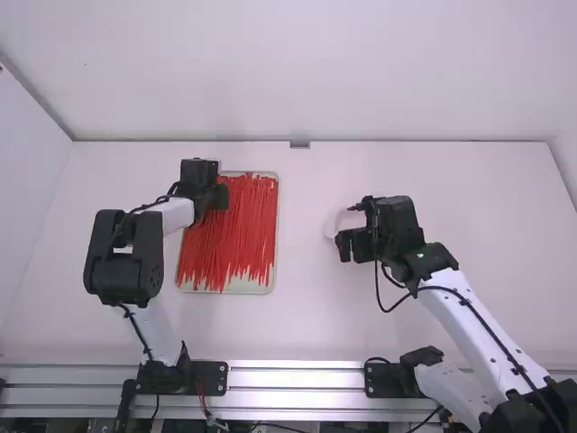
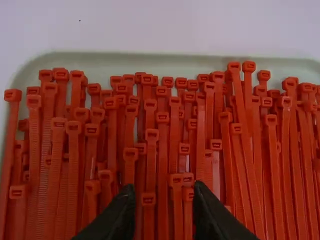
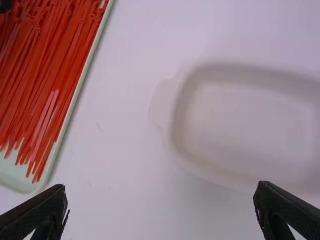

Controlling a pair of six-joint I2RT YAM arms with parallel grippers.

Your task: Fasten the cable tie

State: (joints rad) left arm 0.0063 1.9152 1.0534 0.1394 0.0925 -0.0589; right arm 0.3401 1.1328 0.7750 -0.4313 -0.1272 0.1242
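The left arm (image 1: 167, 215), folded sharply at the elbow, held its jaws partly open over the red cable ties (image 1: 230, 230) heaped in a tray (image 1: 225, 290) left of the counter's middle, while the right arm (image 1: 469, 320), extended forward, spread its jaws wide above a white dish (image 3: 240, 130).

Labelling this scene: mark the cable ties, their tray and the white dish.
cable ties (image 2: 162, 135), left wrist view, strap in mid-pile.
tray (image 2: 150, 59), left wrist view, bare rim.
white dish (image 3: 245, 127), right wrist view, bare floor.

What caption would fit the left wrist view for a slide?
Open left gripper poised over a pile of red cable ties lying in a pale green tray.
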